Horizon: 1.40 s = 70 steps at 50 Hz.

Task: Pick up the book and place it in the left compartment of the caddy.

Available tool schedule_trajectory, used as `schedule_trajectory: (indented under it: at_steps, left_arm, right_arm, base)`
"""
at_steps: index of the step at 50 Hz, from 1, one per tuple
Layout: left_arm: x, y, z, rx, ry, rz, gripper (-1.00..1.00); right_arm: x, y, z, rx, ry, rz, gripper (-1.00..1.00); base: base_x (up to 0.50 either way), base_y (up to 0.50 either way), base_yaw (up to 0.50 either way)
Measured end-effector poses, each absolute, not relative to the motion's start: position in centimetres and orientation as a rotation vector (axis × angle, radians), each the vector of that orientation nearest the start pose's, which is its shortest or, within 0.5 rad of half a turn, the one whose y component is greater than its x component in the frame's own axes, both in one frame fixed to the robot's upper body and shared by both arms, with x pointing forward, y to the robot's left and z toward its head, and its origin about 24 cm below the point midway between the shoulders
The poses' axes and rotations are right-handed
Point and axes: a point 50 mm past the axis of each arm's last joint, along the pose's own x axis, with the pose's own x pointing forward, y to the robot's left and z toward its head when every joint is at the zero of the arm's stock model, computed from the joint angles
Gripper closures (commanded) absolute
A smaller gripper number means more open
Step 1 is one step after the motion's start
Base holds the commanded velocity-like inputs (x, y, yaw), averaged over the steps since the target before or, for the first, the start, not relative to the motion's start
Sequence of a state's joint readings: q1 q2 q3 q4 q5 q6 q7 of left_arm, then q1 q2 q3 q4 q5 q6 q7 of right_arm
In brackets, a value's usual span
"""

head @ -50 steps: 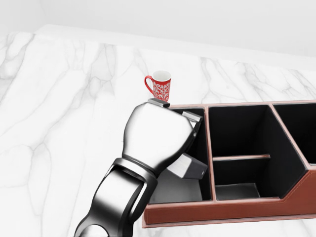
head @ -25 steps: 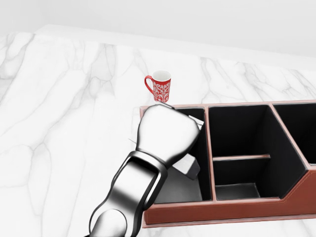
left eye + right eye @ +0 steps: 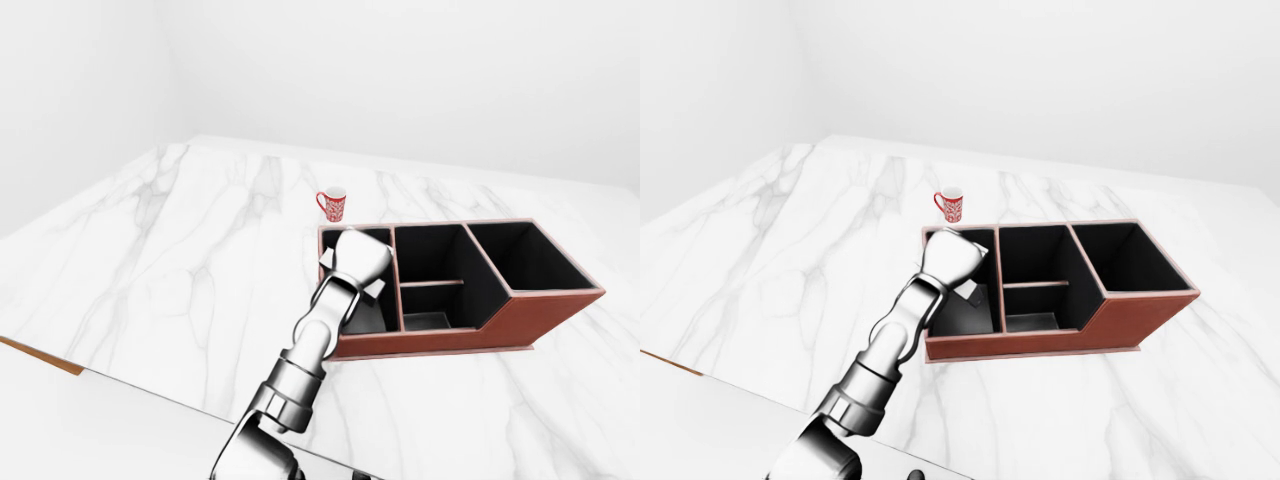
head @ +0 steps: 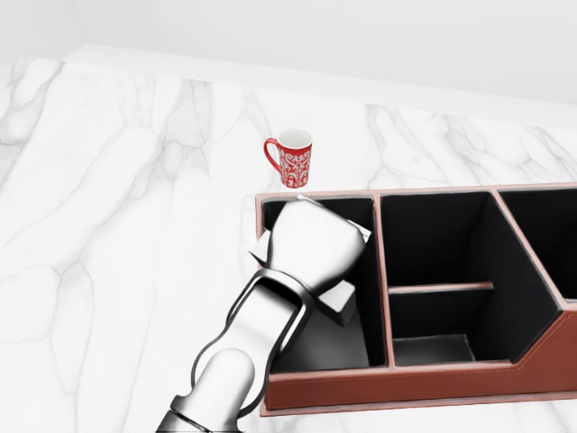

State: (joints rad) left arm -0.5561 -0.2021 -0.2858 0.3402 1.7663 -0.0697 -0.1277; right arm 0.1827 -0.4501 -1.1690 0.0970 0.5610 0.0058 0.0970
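Observation:
My left hand (image 4: 317,257) hangs over the left compartment (image 4: 320,356) of the red-brown caddy (image 4: 406,383), its shiny back turned to the camera and hiding the fingers. A pale grey book (image 4: 339,305) sits under the hand, tilted. Its corners stick out above, left and right of the hand, and its lower end reaches down inside the left compartment. The fingers seem shut on the book. The right hand does not show in any view.
A red patterned mug (image 4: 290,157) stands on the marble counter (image 4: 126,225) just above the caddy's top left corner. The caddy's middle (image 4: 437,262) and right (image 4: 541,234) compartments are dark and hold nothing. The counter's near edge (image 3: 40,357) runs at lower left.
My left hand has moved down and a little right with the book, from above the caddy's top left rim to lower inside the left compartment. The mug and caddy stayed put.

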Motion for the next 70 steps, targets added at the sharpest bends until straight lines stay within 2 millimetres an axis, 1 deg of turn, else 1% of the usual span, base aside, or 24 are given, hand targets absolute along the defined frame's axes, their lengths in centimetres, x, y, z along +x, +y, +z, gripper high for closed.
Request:
schedule_trajectory:
  at_steps: [21, 32, 48, 63, 70]
  left_arm:
    - [33.2, -2.7, 9.8, 1.700, -0.512, -0.380, 1.00]
    - [33.6, -3.1, 8.7, 1.689, -0.498, -0.410, 1.00]
    - [33.4, -3.3, 6.4, 1.700, -0.458, -0.450, 1.00]
    - [32.7, -3.2, 4.0, 1.721, -0.420, -0.480, 1.00]
    - [32.3, -3.2, 3.2, 1.733, -0.423, -0.494, 1.00]
  right_arm:
    - [6.8, -44.8, 12.9, 0.035, -0.332, -1.018, -1.00]
    - [6.9, -44.8, 12.9, 0.035, -0.331, -1.018, -1.00]
    - [6.9, -44.8, 12.8, 0.035, -0.329, -1.018, -1.00]
    - [6.9, -44.8, 12.9, 0.035, -0.328, -1.018, -1.00]
    - [6.9, -44.8, 12.8, 0.035, -0.329, -1.017, -1.00]
  base:
    - [0.00, 0.00, 0.00]
    - [0.00, 0.00, 0.00]
    - [0.00, 0.00, 0.00]
    - [0.00, 0.00, 0.00]
    - [0.00, 0.00, 0.00]
